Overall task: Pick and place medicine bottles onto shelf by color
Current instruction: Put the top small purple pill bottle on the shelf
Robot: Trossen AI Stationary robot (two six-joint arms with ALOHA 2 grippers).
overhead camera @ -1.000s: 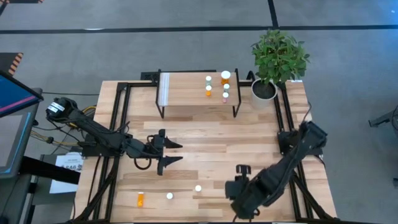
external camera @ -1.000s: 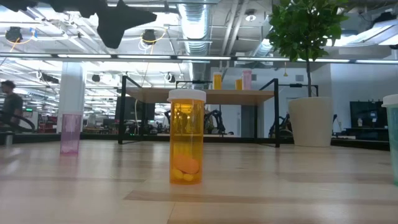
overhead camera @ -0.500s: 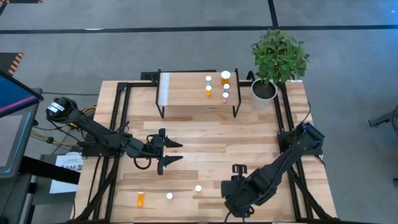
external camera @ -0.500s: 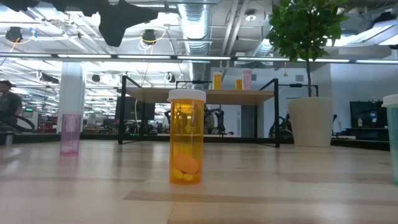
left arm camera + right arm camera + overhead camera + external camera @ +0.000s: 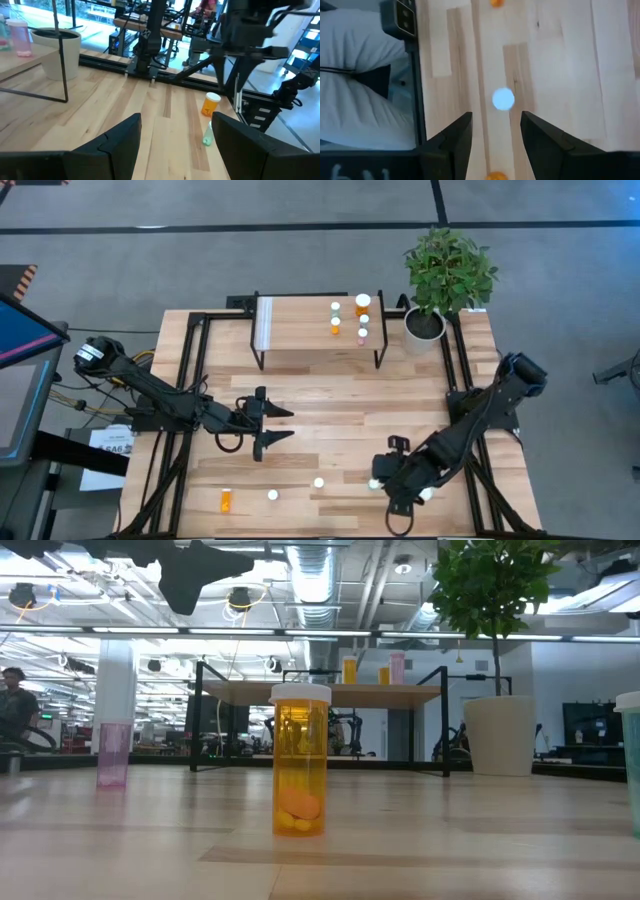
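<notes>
left arm (image 5: pixel 160 402) — black, jointed, cabled | right arm (image 5: pixel 470 430) — black | fingers (image 5: pixel 117 142) dark, angular

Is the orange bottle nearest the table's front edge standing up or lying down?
Lying down. The high view shows the orange bottle on its side, white cap at one end.

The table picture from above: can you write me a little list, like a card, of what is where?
shelf: at the far side of the table, five bottles grouped at its right end
plant pot: right of the shelf
orange bottle: near edge, left
white-capped bottles: four more along the near edge, right of the orange one
left gripper: open, empty, over the middle of the table
right gripper: open, over the near edge, holding nothing
</notes>
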